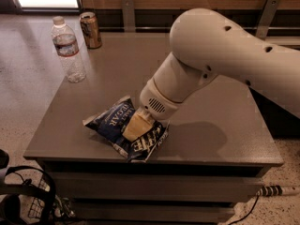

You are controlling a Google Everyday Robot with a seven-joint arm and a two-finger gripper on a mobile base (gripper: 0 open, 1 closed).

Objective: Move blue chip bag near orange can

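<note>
We see the end effector (137, 127) down on the blue chip bag (108, 121), touching its middle; it's clamped on the bag. The bag lies crumpled near the front edge of the table (225, 149), left of centre, w/ white lettering facing up. The orange can (90, 30) stands upright at the table's far left corner, well apart from the bag. A clear water bottle (69, 49) stands upright btw. them, nearer the can, by the left edge. The white arm (225, 55) reaches in from the right.
</note>
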